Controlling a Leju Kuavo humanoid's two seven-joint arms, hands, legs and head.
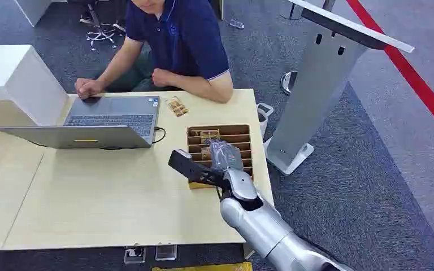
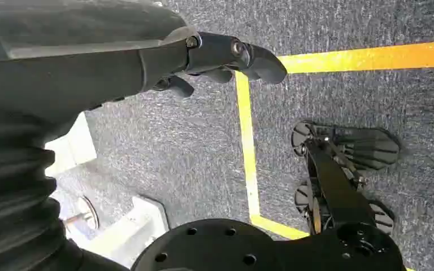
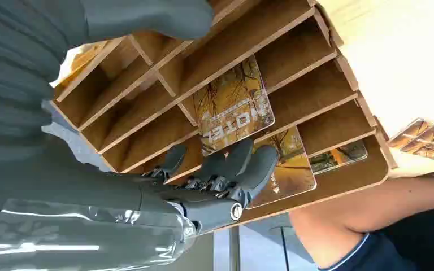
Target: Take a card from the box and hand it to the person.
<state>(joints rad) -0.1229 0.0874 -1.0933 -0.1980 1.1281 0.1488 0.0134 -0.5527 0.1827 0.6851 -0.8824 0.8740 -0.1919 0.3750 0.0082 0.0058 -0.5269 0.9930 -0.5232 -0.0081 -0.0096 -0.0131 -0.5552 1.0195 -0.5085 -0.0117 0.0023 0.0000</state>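
A wooden slotted box (image 1: 217,129) stands on the table's right side, in front of the person (image 1: 181,39) in a navy shirt. My right hand (image 1: 224,154) hovers over the box. In the right wrist view its fingers (image 3: 234,166) lie against the lower edge of a card printed HOTEL (image 3: 234,104) that stands in a slot of the box (image 3: 248,36), while the thumb (image 3: 147,17) stays well apart from it. Two more cards (image 3: 291,169) sit in the slots behind. My left hand (image 2: 226,53) hangs over the carpet, holding nothing.
An open laptop (image 1: 107,121) sits on the light table (image 1: 118,192) under the person's hand. Loose cards (image 1: 176,105) lie beside it. A white box (image 1: 11,79) stands at the far left, and a grey stand (image 1: 316,90) and a white cup (image 1: 264,113) are just off the right edge.
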